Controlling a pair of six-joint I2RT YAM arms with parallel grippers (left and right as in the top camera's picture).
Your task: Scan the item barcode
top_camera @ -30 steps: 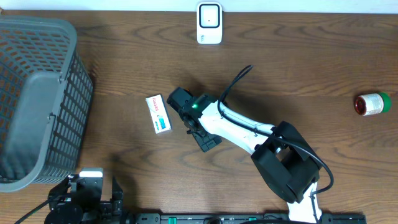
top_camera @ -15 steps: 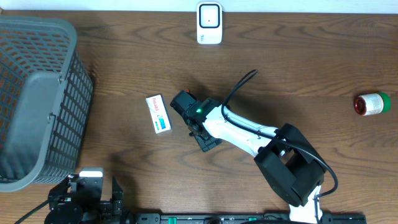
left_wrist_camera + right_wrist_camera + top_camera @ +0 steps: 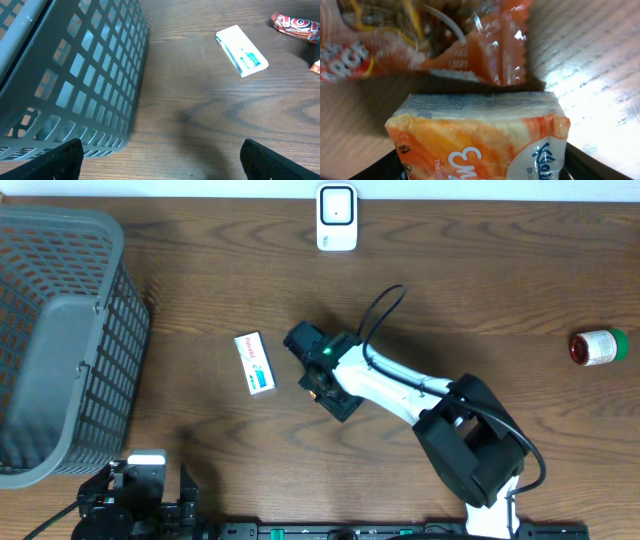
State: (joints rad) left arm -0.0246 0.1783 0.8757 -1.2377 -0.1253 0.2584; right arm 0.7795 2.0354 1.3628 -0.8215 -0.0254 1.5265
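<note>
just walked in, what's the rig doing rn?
The right gripper is down at the middle of the table with an orange packet between its fingers. A red snack wrapper lies just beyond the packet. Whether the grip is firm I cannot tell. The left gripper is open and empty near the basket. A white box lies beside the right gripper, untouched. The scanner stands at the far edge, with nothing in front of it yet.
</note>
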